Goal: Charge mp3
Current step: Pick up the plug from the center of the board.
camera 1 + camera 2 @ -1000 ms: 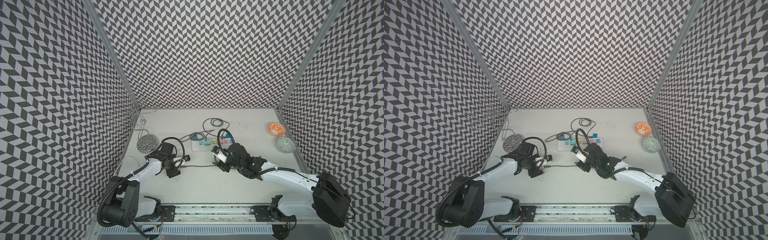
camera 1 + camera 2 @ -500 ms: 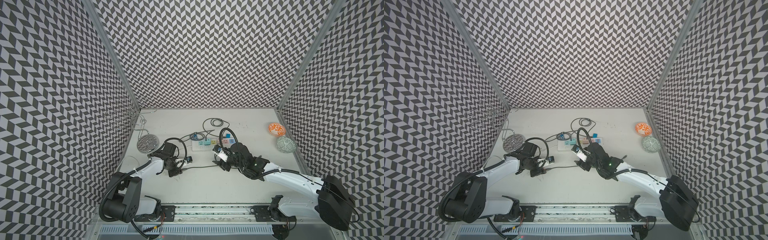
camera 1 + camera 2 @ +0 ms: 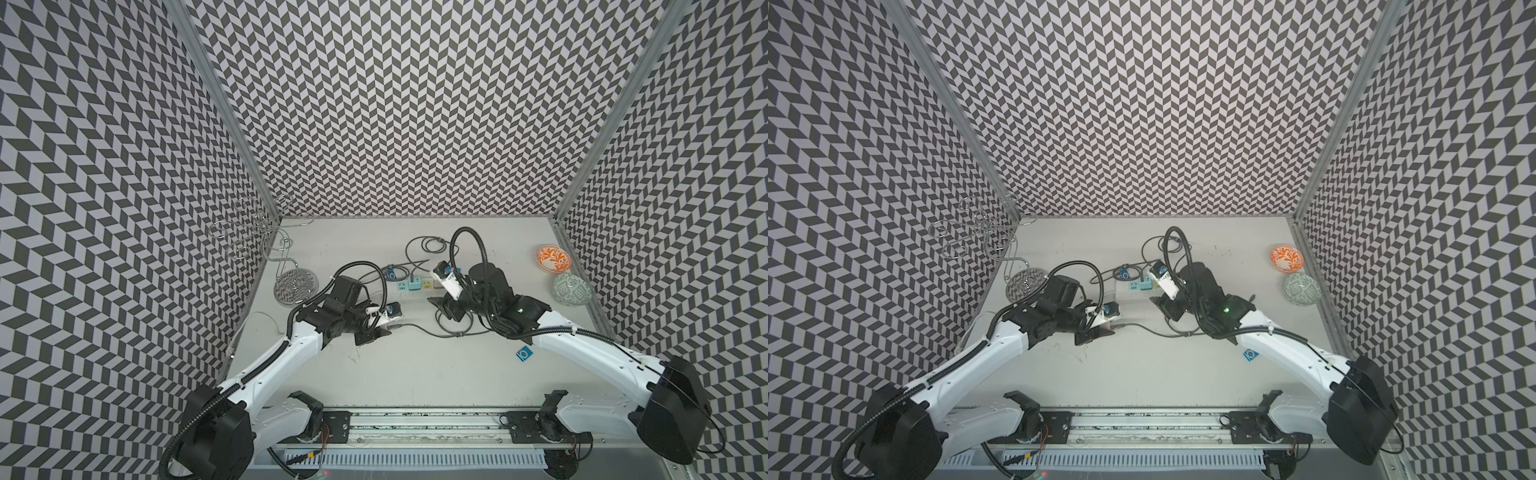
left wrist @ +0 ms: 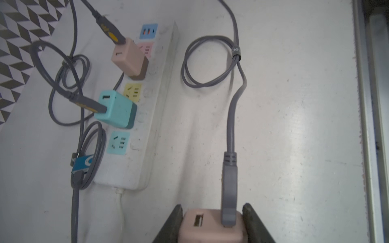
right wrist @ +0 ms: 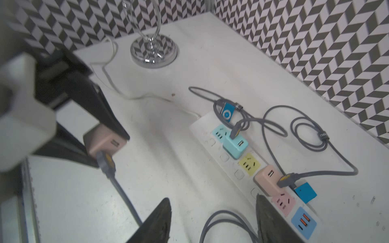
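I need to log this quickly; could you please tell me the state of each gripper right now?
Left gripper: closed on the pink USB charger.
Right gripper: open, holding nothing.

Black-and-white chevron walls (image 3: 395, 104), pale scuffed tabletop (image 3: 415, 365), light seemingly overhead

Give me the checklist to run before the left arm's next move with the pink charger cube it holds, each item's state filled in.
1. The left gripper is shut on the pink plastic charger cube: ok.
2. The grey cable is plugged into the cube: ok.
3. The yellow socket on the white power strip is free: ok.
4. The right gripper is open, holding nothing: ok.
5. The cable's far end reaches the small blue mp3 player: cannot tell.
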You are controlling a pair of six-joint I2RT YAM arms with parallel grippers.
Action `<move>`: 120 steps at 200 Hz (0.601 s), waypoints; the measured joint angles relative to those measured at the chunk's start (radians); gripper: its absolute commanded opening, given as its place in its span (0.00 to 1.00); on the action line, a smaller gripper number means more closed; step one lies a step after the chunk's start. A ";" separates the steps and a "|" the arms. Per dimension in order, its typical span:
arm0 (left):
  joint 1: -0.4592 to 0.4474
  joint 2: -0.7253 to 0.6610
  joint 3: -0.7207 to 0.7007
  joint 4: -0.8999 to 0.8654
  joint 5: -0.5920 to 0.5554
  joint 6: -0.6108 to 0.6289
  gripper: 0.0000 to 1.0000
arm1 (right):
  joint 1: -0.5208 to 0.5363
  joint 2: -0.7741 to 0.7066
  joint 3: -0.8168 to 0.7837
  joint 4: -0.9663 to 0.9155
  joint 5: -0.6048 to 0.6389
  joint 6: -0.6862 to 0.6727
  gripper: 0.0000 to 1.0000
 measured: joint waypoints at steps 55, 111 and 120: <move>-0.137 0.010 -0.023 0.395 0.027 -0.203 0.26 | -0.053 -0.056 0.199 -0.164 -0.105 0.175 0.71; -0.264 0.113 -0.056 0.692 -0.123 -0.314 0.27 | -0.062 -0.091 0.215 -0.286 -0.193 0.281 0.66; -0.274 0.119 -0.064 0.726 -0.150 -0.328 0.27 | -0.062 -0.091 0.212 -0.293 -0.205 0.294 0.65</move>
